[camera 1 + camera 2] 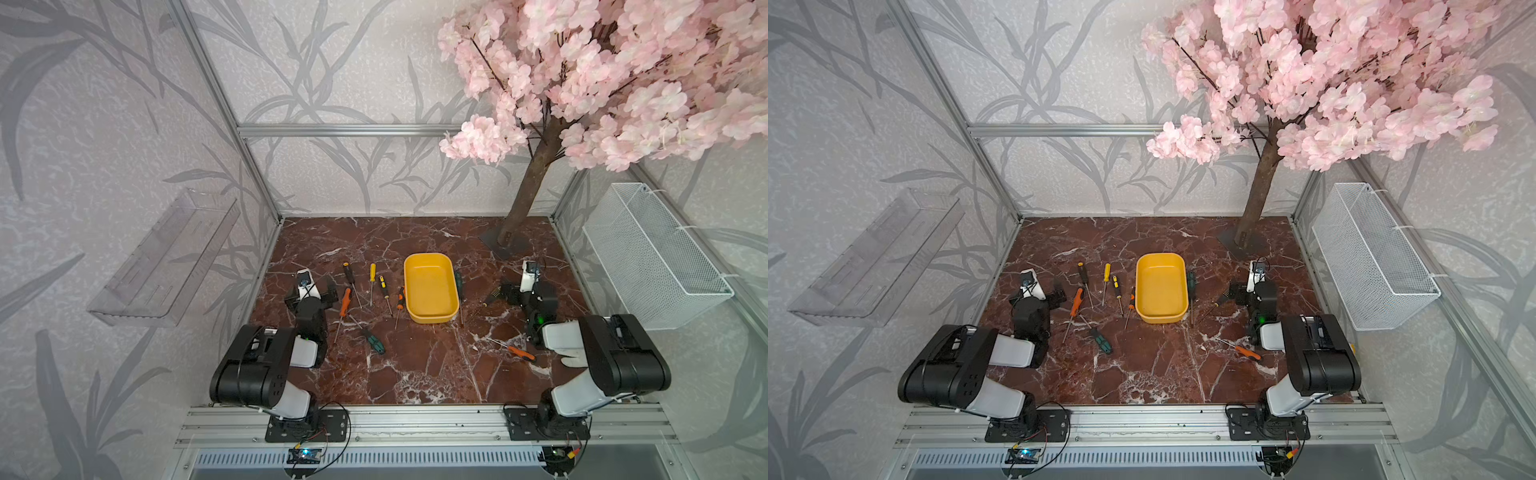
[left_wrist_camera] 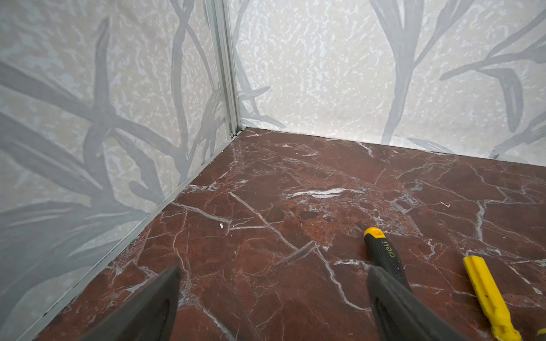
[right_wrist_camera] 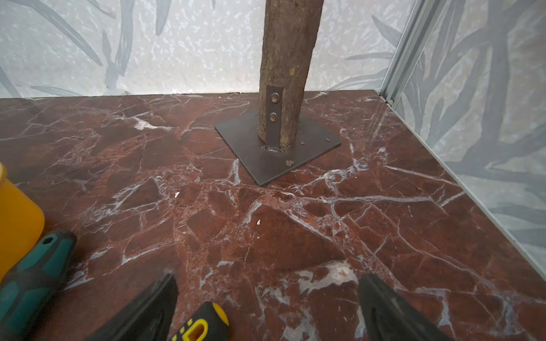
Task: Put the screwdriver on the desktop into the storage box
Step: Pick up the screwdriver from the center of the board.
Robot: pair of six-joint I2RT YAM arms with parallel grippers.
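Your left gripper (image 2: 273, 270) stands spread wide and holds nothing; only bare desktop (image 2: 295, 206) shows between its fingers (image 2: 141, 310). The finger on its right side covers the lower end of a black screwdriver with a yellow cap (image 2: 381, 251), so you cannot tell whether the two touch. Just right of that, a yellow screwdriver (image 2: 484, 298) runs out of the wrist picture.

Your right gripper (image 3: 267, 277) is open just as wide and is also empty. A black-and-yellow screwdriver (image 3: 204, 324) lies on the desktop under the gap, closer to the left finger. The picture's edge cuts it off, so only its butt shows. Left of it lies a green screwdriver (image 3: 35, 274), blurred and cut off too, right beside the storage box (image 3: 17, 212), of which you see only one corner. Far ahead, the tree trunk (image 3: 286, 59) stands on its metal plate (image 3: 310, 147).

In both top views the storage box sits mid-desktop between the two grippers, with nothing in it, and its right wall hides part of the green screwdriver. The right gripper's fingers are hard to make out there, dark against the dark arm. Left of the box lie an orange screwdriver (image 1: 345, 301), a second green screwdriver (image 1: 376, 344) nearer you, and a short orange screwdriver (image 1: 401, 296) just beside the box's left wall. A third orange screwdriver (image 1: 521, 353) lies near, close to your right arm.
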